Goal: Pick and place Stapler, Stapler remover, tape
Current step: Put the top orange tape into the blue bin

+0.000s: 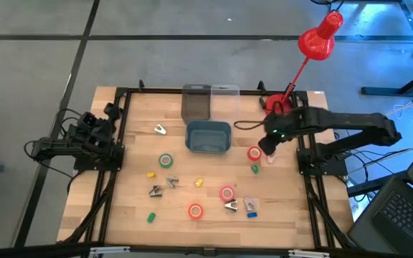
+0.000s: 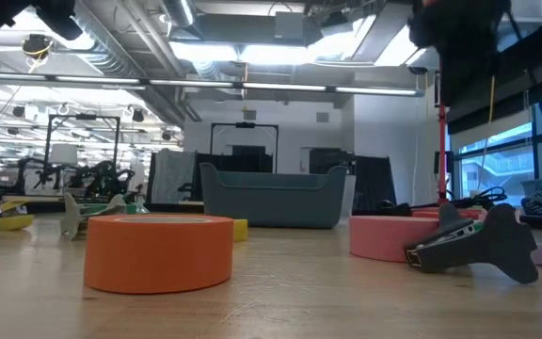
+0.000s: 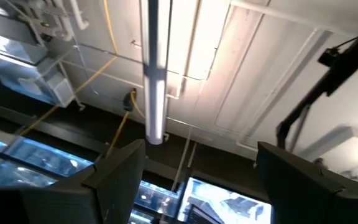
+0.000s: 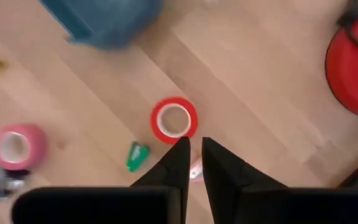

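My right gripper (image 1: 269, 150) (image 4: 191, 149) points down above the table's right half, its fingers only a narrow gap apart and holding nothing. Just beyond its tips a red tape roll (image 4: 174, 120) (image 1: 254, 153) lies flat on the wood, with a small green stapler (image 4: 137, 155) beside it. More tape lies about: green (image 1: 165, 160), pink (image 1: 226, 193) and orange-red (image 1: 195, 211). Metal staple removers (image 1: 160, 130) (image 1: 231, 206) lie on the table. My left gripper (image 3: 197, 180) is open at the table's left edge, pointing up at the ceiling.
A blue bin (image 1: 208, 136) stands at the table's centre back, with two clear containers (image 1: 196, 102) behind it. A red lamp's base (image 1: 278, 105) stands at the back right, close to my right arm. Small yellow, green and blue staplers (image 1: 150, 174) are scattered in front.
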`<state>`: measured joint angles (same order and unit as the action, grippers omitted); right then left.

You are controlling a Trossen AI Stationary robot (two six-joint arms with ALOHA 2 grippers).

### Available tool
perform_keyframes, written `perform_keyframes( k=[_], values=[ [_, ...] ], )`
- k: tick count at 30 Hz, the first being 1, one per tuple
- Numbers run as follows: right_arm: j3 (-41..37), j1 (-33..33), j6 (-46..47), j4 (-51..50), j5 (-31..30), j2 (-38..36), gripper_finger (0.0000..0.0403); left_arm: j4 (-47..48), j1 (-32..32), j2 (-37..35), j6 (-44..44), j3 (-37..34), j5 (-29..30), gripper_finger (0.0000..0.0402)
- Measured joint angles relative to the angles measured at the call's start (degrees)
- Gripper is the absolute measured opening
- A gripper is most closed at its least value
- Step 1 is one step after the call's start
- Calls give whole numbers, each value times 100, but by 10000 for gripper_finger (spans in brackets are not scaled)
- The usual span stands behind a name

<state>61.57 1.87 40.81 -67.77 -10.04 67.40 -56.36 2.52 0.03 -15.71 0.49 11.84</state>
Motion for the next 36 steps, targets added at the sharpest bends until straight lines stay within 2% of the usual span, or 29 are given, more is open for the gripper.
perform_keyframes(
  k=[6,12,16,27,36],
  values=[
    [-600,130,-210,687,174,574,92,2,0,0,144,0,383,297],
    [-958,260,-207,1488,276,1030,118,105,0,0,73,0,371,297],
    [-1002,356,-204,1629,267,1365,119,143,0,0,-212,0,367,297],
    [-1313,365,-369,2216,258,2210,118,215,0,0,-318,0,363,297],
    [-1262,365,-621,2219,170,2211,118,364,0,0,-318,0,367,297]
  ],
)
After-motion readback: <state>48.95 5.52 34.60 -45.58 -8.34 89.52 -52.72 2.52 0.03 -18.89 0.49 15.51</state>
